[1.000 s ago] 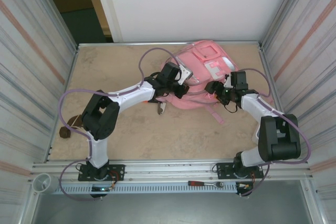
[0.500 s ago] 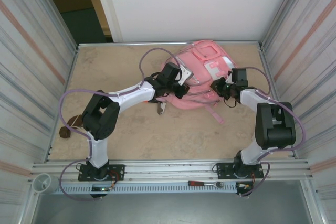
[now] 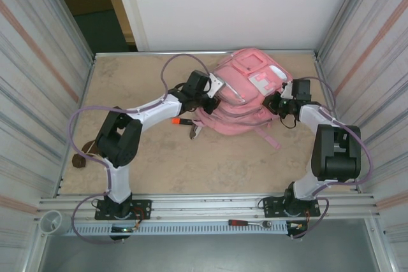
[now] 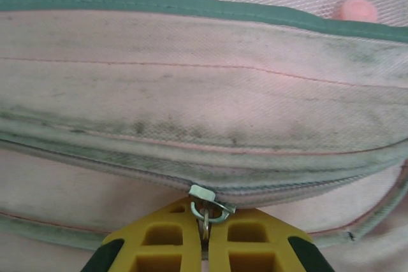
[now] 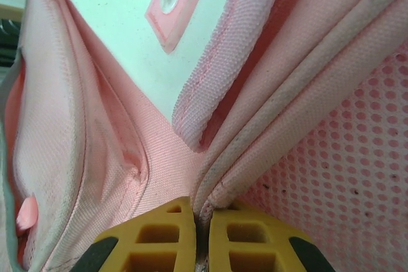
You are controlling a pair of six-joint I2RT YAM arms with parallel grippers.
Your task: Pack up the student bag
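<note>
Left gripper (image 4: 204, 237) clamps the zipper pull (image 4: 208, 203); right gripper (image 5: 203, 230) pinches a seam (image 5: 255, 160) of the student bag (image 3: 245, 97). A skewed tug could slip either grip.

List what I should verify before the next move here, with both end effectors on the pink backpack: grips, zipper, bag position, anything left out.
1. Zipper grip: ok. The left end effector is shut on the metal zipper pull.
2. Fabric grip: ok. The right end effector is shut on a fold of the student bag.
3. Bag position: ok. It rests on the table between the two arms.
4. Zipper open enough for packing: cannot tell. The track beside the slider looks shut in the left wrist view.
5. Loose items packed: not ok. An orange-tipped object lies on the table beside the bag.
</note>
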